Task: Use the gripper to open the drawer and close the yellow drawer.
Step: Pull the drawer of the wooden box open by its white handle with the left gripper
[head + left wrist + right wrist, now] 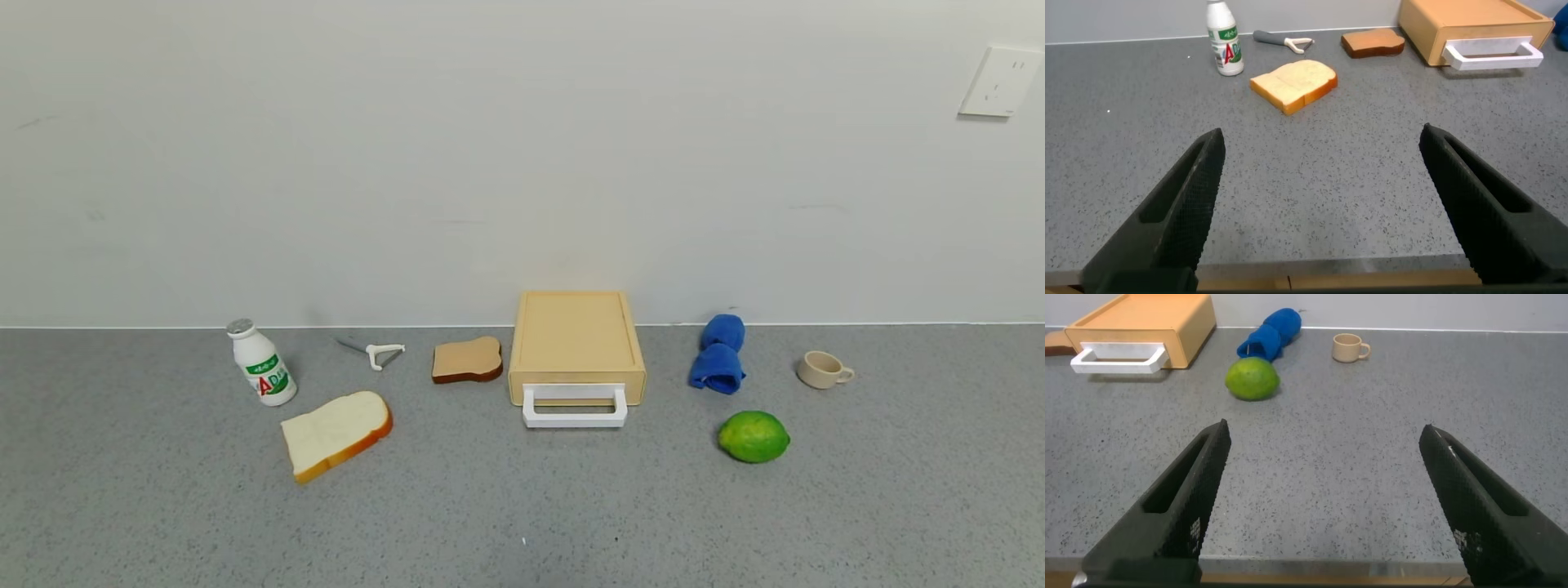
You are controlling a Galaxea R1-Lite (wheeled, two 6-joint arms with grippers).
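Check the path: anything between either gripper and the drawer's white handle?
Nothing visible. Both grippers, left and right, are open at the table's near edge, with bare tabletop up to the drawer handle. Lime and white bread slice lie off to the sides.

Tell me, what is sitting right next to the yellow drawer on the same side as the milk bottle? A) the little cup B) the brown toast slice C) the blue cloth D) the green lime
B: the brown toast slice lies just beside the yellow drawer, on the side where the milk bottle stands.
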